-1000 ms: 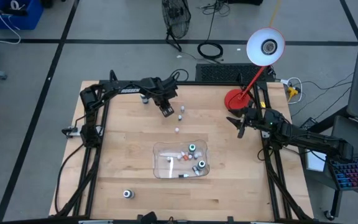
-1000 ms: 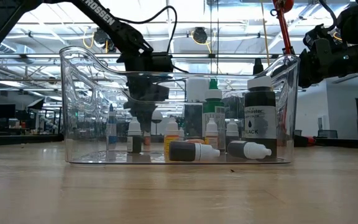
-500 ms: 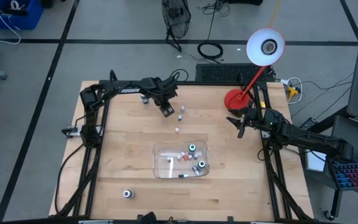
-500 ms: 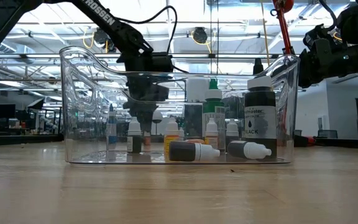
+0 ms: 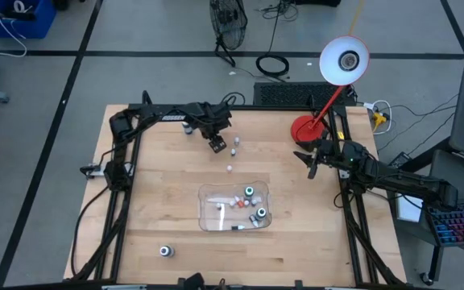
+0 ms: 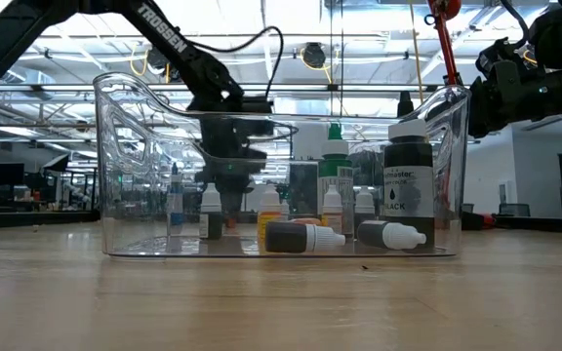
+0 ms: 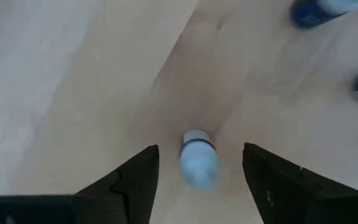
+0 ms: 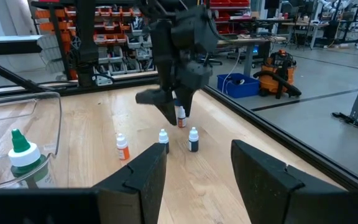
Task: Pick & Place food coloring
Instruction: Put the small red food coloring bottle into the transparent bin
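Lining up is what's being done up top of the high view: the left claw (image 7: 199, 163) is being held parted, gripping nothing, around a small white-capped bottle (image 7: 197, 158) on the counter (image 5: 159, 201). It should be centred before closing. The right claw (image 5: 312, 159) is being parked half-open, empty.

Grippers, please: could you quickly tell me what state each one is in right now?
Left gripper: jaws open, straddling a small bottle standing on the table, not gripping it.
Right gripper: jaws open, holding nothing.

Workshop: parts-bin shelving (image 8: 110, 43), shop vacuum (image 8: 277, 76)
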You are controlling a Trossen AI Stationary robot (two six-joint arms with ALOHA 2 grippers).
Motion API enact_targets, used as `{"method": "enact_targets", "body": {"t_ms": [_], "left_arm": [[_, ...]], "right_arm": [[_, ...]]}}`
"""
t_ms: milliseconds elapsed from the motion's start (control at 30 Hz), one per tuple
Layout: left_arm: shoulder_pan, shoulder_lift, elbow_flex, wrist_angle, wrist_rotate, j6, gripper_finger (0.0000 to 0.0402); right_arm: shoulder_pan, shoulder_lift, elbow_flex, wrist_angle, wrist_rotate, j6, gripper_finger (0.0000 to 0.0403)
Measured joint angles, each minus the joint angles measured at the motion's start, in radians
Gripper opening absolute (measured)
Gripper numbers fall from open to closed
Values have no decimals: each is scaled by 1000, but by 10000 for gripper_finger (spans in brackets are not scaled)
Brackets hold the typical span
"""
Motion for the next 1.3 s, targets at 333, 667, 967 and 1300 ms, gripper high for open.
{"method": "enact_targets", "body": {"t_ms": [333, 667, 967, 1300], "left_arm": [[3, 14, -1, 2, -42, 41, 234], [3, 14, -1, 9, -51, 91, 234], [0, 14, 0, 10, -51, 120, 233], [1, 14, 0, 9, 9, 130, 118]], "right_arm": [[0, 0, 0, -1, 0, 0, 171], [0, 0, 0, -1, 0, 0, 171], [0, 0, 0, 0, 0, 0, 171], [0, 0, 0, 0, 0, 0, 171]]}}
